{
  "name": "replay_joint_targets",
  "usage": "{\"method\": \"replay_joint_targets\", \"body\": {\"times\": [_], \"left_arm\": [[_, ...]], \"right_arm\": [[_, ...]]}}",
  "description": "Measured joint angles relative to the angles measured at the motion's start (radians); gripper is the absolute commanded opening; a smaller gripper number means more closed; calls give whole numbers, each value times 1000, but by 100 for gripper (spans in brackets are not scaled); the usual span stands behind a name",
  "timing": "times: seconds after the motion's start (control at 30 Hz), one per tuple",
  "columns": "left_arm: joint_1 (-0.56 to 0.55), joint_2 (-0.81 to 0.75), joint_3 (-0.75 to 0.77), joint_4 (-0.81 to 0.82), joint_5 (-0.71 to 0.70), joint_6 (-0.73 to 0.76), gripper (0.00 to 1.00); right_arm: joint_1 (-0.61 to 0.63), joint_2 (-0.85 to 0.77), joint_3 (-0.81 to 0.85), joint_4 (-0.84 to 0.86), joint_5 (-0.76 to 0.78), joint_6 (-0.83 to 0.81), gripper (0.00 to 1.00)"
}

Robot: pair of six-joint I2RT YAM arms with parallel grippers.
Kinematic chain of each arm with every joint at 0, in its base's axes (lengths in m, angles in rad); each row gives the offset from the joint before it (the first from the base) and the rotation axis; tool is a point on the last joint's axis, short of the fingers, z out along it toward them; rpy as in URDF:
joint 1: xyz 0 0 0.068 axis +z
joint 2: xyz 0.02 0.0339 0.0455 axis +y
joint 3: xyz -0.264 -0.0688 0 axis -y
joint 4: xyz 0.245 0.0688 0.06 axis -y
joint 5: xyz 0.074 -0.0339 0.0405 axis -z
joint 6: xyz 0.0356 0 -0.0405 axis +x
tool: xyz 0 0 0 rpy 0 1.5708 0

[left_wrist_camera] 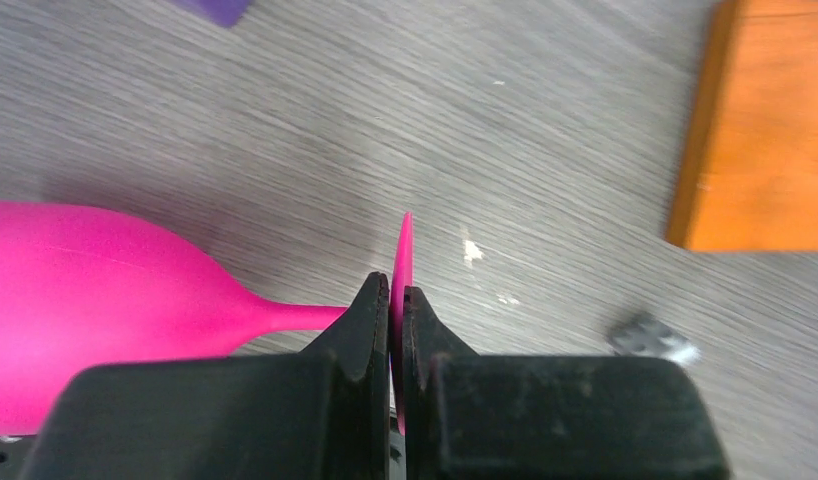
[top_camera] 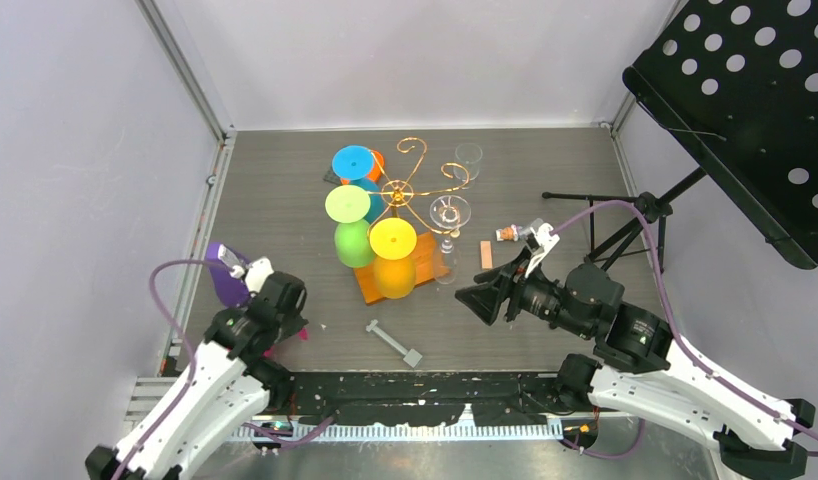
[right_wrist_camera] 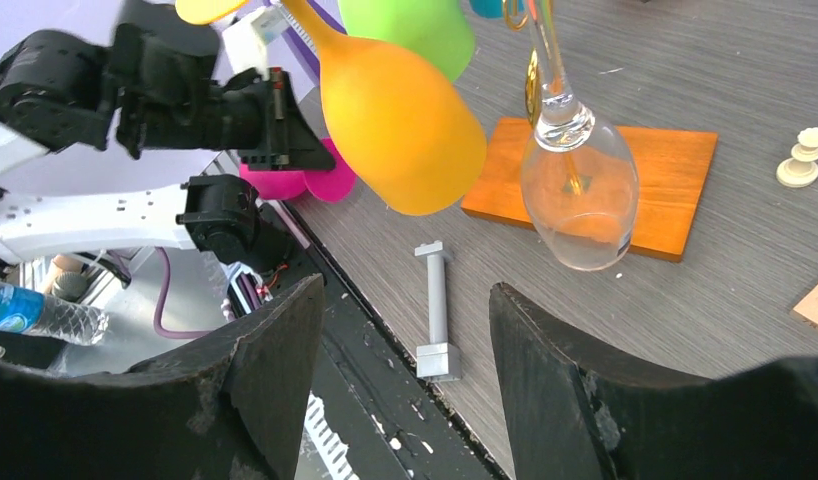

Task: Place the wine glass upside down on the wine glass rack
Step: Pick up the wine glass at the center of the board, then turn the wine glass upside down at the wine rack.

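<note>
A pink wine glass lies on its side on the table at the near left. My left gripper is shut on the thin edge of its foot disc. In the top view the left gripper sits near the table's front-left corner, with a bit of pink showing beside it. The gold wire rack stands mid-table on its orange base, with several coloured glasses and a clear glass hanging upside down. My right gripper is open and empty, right of the rack; it also shows in the right wrist view.
A purple block lies behind the left gripper. A grey T-shaped piece lies near the front edge. A wooden block, a small bottle and a clear glass are right of the rack. A black music stand overhangs the far right.
</note>
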Motion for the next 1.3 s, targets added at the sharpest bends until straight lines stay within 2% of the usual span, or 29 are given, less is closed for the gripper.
{"method": "replay_joint_targets", "body": {"times": [0.27, 0.47, 0.7, 1.0, 1.17, 1.3], "left_arm": [[0, -352, 111, -87, 140, 1, 0], [0, -423, 341, -116, 253, 13, 0], [0, -401, 559, -38, 439, 16, 0], [-2, -237, 885, 180, 656, 59, 0], [-12, -161, 991, 264, 743, 53, 0], [-12, -84, 1046, 347, 787, -18, 0]], "right_arm": [[0, -56, 13, -9, 55, -13, 70], [0, -110, 23, -9, 80, -37, 71], [0, -135, 56, -6, 78, -41, 70], [0, -133, 140, 23, 42, 96, 70], [0, -114, 165, 88, -1, 136, 70], [0, -95, 169, 169, -78, 67, 73]]}}
